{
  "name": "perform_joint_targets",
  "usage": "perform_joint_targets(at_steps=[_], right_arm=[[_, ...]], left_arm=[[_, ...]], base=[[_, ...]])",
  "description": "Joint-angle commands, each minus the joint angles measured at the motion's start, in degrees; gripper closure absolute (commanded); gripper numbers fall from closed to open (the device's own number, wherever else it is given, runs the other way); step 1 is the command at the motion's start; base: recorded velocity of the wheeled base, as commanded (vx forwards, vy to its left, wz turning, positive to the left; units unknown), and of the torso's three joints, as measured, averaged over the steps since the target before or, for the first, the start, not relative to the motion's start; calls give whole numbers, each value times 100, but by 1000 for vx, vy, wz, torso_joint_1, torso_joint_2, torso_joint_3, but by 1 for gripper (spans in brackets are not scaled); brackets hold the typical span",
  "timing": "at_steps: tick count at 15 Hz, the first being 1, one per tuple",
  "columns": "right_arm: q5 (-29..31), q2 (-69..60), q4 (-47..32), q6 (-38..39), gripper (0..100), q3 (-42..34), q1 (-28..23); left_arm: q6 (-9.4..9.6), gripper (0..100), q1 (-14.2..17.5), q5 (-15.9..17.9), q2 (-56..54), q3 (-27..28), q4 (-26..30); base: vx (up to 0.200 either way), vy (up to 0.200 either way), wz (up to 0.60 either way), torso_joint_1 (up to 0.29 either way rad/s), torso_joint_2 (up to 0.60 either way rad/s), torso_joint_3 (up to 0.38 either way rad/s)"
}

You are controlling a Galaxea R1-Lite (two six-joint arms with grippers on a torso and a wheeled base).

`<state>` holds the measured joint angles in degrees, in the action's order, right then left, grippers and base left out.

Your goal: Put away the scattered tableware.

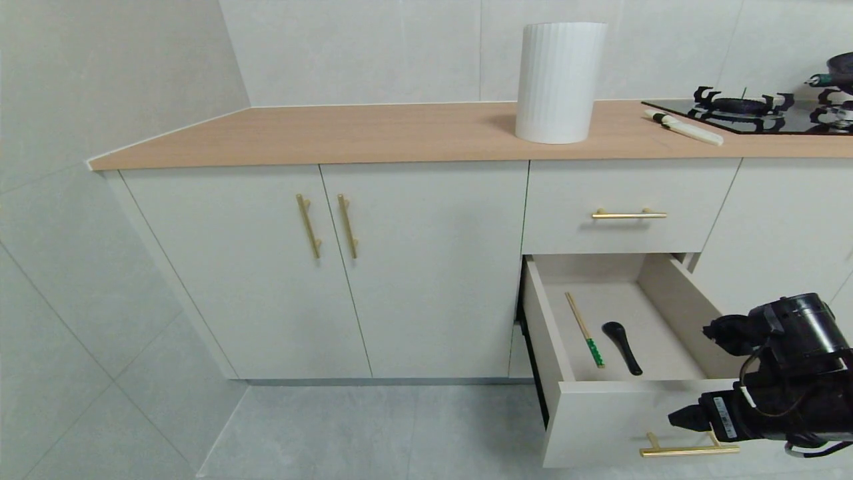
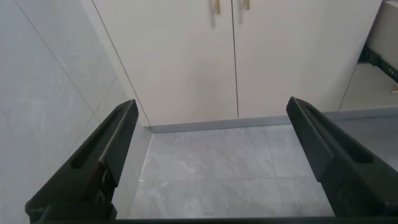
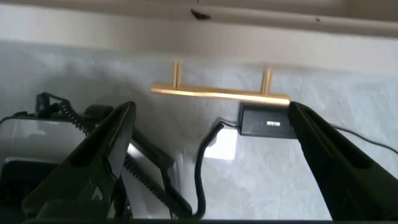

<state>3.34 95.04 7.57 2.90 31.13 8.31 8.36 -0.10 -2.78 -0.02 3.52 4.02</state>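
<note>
Right hand (image 3: pixel 210 109) hangs low in front of the pulled-out drawer (image 1: pixel 543 320). Its two fingers are spread wide and there is nothing between them. Left hand (image 2: pixel 211 102) is just as widely spread and holds nothing. It hangs over the grey floor (image 2: pixel 211 174).

High above and beyond the right hand runs the wooden desk (image 1: pixel 366 133). Under it, off to the right hand's left and straight ahead of the left hand, is the pale double cabinet (image 1: pixel 266 280) with both doors shut. The open drawer sits directly ahead of the right hand. Its gold handle (image 3: pixel 221 93) lies crosswise just past the fingertips. A closed drawer (image 1: pixel 693 193) sits above the open one.

Up on the desk, above and left of the right hand, a tall white ribbed container (image 1: pixel 558 80) stands upright. Farther up, above the right hand, a black stove (image 1: pixel 746 110) is set into the desk's end. Between the container and the stove, close to the stove's edge, a white knife (image 1: pixel 683 127) lies flat on the desk.

Inside the open drawer, just beyond its front panel from the right hand, a pair of wooden chopsticks (image 1: pixel 585 330) with green ends lies on the drawer bottom. A black spoon (image 1: pixel 622 347) lies just beside them, on the side nearer the right hand.
</note>
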Motion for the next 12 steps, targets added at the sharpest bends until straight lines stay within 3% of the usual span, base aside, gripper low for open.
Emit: perform_joint_targets(at_steps=[1, 2, 5, 12], right_arm=[[0, 278, 16, 0, 0, 24, 4], [0, 656, 579, 0, 0, 59, -23], [18, 1061, 1317, -18, 0, 279, -84], [176, 2493, 1326, -70, 0, 2318, -207]], left_arm=[[-1, 0, 1, -3, 2, -1, 2], [-1, 0, 1, -3, 2, -1, 2], [-1, 0, 1, -3, 2, -1, 2], [-1, 0, 1, -3, 2, -1, 2]], base=[[0, 0, 0, 0, 0, 0], [0, 0, 0, 0, 0, 0], [0, 0, 0, 0, 0, 0], [0, 0, 0, 0, 0, 0]])
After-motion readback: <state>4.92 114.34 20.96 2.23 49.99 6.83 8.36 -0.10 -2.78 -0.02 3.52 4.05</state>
